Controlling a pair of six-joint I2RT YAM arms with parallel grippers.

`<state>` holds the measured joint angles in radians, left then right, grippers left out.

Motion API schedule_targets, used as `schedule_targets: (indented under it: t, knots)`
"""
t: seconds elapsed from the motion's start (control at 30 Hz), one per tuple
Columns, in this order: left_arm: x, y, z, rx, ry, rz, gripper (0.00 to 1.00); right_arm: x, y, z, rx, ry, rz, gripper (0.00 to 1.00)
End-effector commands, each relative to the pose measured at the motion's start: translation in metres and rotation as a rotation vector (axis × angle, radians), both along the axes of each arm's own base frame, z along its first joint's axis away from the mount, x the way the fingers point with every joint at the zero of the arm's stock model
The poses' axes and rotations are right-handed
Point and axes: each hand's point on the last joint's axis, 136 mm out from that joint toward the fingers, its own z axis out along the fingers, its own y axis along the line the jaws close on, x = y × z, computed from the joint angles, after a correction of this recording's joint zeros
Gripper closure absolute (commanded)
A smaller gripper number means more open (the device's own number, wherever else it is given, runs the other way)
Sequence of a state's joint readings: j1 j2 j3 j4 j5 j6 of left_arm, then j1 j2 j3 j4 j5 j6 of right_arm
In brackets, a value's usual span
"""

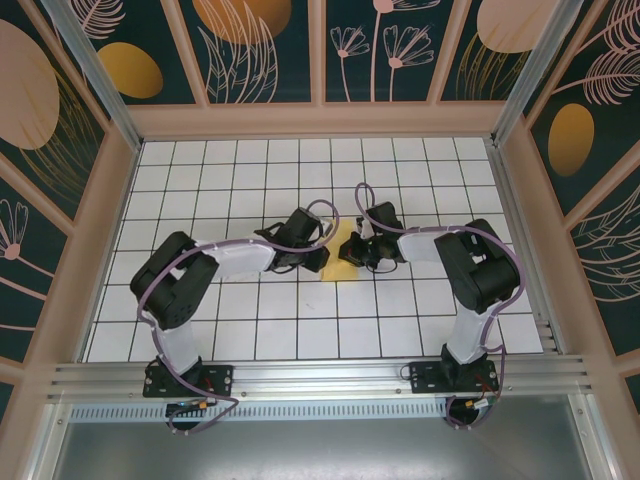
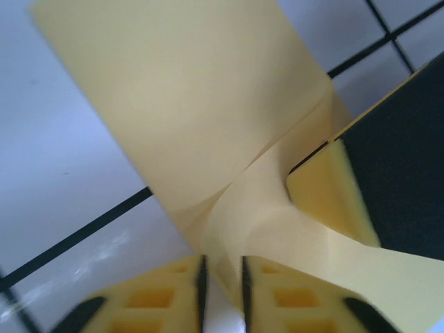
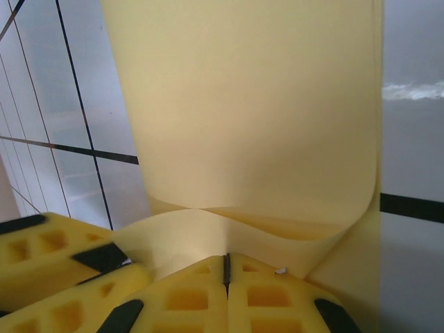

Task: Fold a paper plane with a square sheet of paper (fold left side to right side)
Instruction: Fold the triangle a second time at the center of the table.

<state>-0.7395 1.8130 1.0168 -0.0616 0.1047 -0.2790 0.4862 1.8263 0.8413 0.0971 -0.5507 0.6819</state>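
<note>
The square sheet of paper (image 1: 337, 264) is yellow and lies near the table's middle, pinched up between my two grippers. In the left wrist view the paper (image 2: 194, 90) rises in a curved fold. My left gripper (image 2: 222, 281) has its jaws a narrow gap apart; a loose fold of paper runs into that gap without being pressed. My left gripper (image 1: 321, 257) sits at the paper's left edge. My right gripper (image 1: 351, 250) faces it from the right. My right gripper (image 3: 226, 267) is shut on the paper (image 3: 250, 104), which bows upward from its tips.
The white grid table (image 1: 250, 170) spreads around both arms, with wooden walls (image 1: 320, 118) on three sides. The right gripper's finger (image 2: 333, 201) shows close by in the left wrist view. The left gripper's fingers (image 3: 48, 257) show at the right wrist view's lower left.
</note>
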Motion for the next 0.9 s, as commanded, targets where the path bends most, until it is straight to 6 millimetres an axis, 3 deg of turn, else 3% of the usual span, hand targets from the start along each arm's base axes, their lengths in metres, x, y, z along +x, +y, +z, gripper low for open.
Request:
schedule_targets:
  t: [0.0,0.1,0.17,0.33,0.57,0.67,0.87]
  knots:
    - [0.006,0.004,0.05,-0.048,-0.077,0.031,0.71,-0.025,-0.025,-0.043,-0.135,0.111,-0.017,0.98]
    - [-0.011,-0.002,0.066,-0.144,-0.058,-0.015,0.7,-0.024,-0.025,-0.042,-0.133,0.106,-0.017,0.98]
    - [-0.031,-0.007,0.067,-0.226,-0.012,-0.056,0.7,-0.023,-0.025,-0.042,-0.13,0.106,-0.017,0.98]
    - [-0.059,-0.032,0.071,-0.386,0.082,-0.137,0.7,-0.023,-0.025,-0.041,-0.126,0.102,-0.018,0.98]
    - [-0.056,-0.053,0.051,-0.376,0.138,-0.163,0.7,-0.023,-0.025,-0.041,-0.128,0.105,-0.015,0.98]
    - [-0.051,-0.053,0.026,-0.323,0.165,-0.148,0.7,-0.023,-0.024,-0.04,-0.127,0.105,-0.014,0.98]
    - [-0.048,-0.044,0.0,-0.244,0.178,-0.118,0.7,-0.024,-0.026,-0.041,-0.131,0.106,-0.012,0.98]
